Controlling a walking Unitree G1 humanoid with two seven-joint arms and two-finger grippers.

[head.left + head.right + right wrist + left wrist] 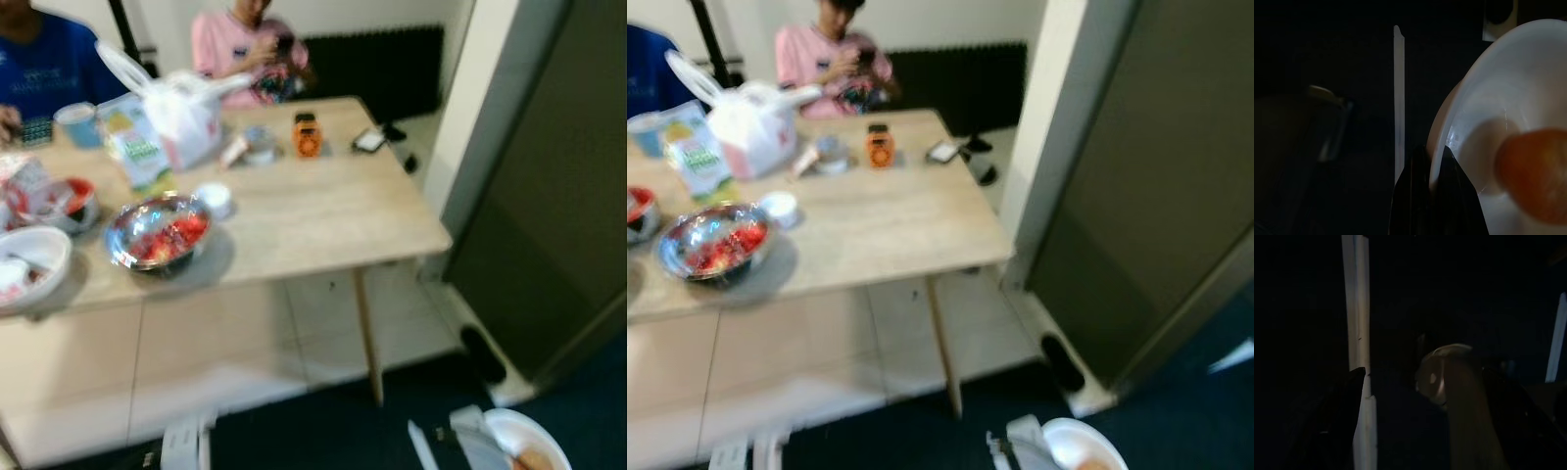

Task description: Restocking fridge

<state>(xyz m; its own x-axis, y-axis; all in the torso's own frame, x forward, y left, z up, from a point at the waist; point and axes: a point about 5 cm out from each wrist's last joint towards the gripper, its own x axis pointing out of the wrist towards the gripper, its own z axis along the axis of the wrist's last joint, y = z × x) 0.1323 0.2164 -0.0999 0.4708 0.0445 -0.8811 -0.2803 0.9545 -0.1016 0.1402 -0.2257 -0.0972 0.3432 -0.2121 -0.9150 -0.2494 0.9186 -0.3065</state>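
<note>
— Containers and contents?
— A white bowl (1508, 112) is held low at the robot's right by the right gripper (1430, 169), whose fingers are clamped together on the rim; one orange piece of food (1535, 171) lies inside. On the table (313, 220), a steel bowl (157, 233) of red food is noted, with a carton (132, 142) and a plastic bag (186, 113) behind it.

— Orientation?
— The white bowl is seen tilted in the wrist view.

— Left gripper (1420, 431)?
— It is recorded in darkness; whether its fingers are apart cannot be told.

— Surroundings?
— A dark fridge door (558, 196) is seen on the right. Two people are seated beyond the table.
</note>
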